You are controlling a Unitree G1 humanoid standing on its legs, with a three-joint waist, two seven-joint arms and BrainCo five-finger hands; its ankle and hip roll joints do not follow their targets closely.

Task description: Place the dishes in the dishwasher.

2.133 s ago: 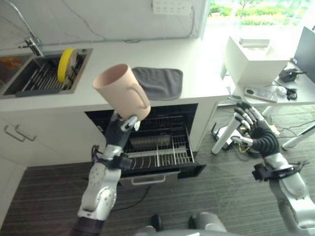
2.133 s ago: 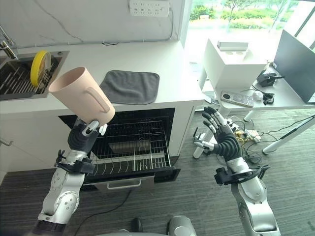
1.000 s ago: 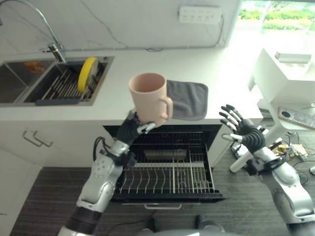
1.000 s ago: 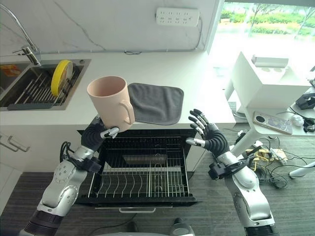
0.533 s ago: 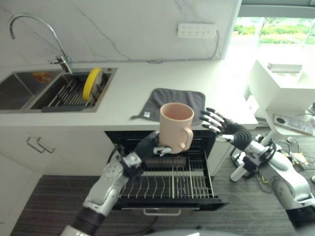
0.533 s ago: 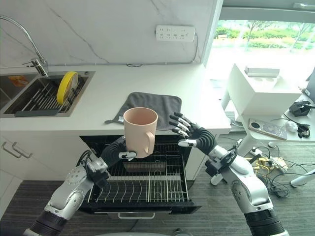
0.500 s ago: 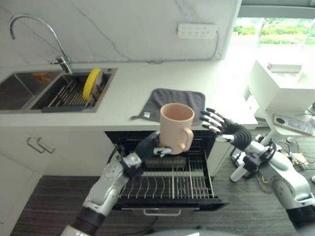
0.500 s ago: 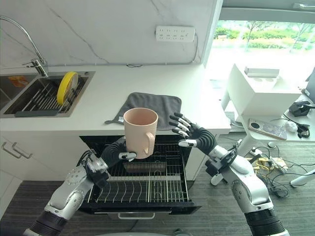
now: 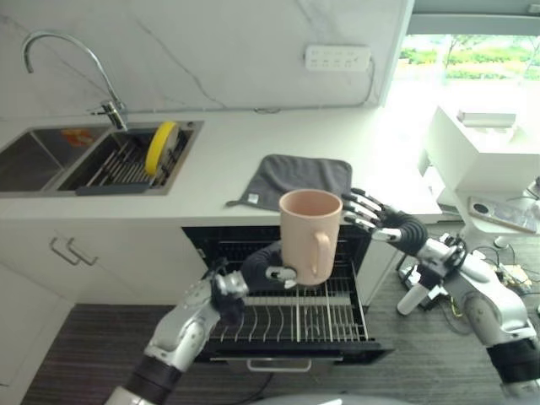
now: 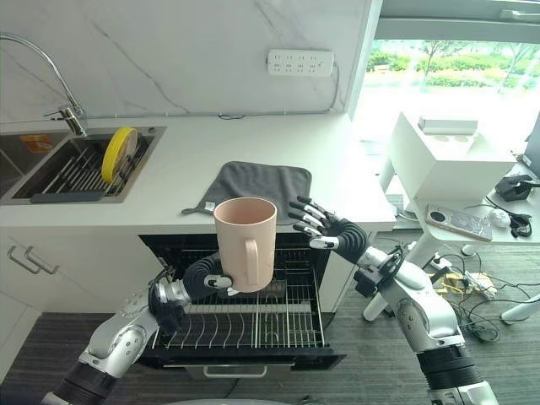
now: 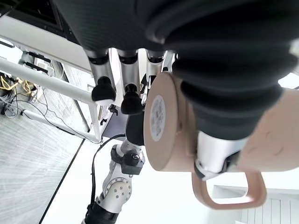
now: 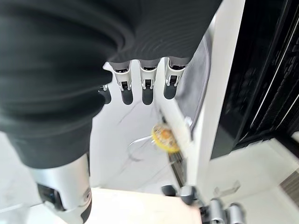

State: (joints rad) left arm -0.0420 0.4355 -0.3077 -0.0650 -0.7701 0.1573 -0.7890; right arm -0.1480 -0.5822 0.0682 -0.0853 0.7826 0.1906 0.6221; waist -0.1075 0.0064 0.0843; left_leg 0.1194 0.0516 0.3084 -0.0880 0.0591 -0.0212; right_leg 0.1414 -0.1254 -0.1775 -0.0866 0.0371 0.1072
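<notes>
left arm: enters from 7 o'clock, forearm angled up toward centre of the eye views
left hand: palm sideways at the mug's left side, fingers and thumb curled round its lower body, mug upright, handle facing the camera
left wrist view: thumb clamped across the mug wall, fingertips next to its base
right arm: enters from 4 o'clock, elbow bent, forearm reaching toward 10 o'clock
right hand: fingers straight and spread, holding nothing, just beside the mug at its 3 o'clock
right wrist view: fingers extended in a row
</notes>
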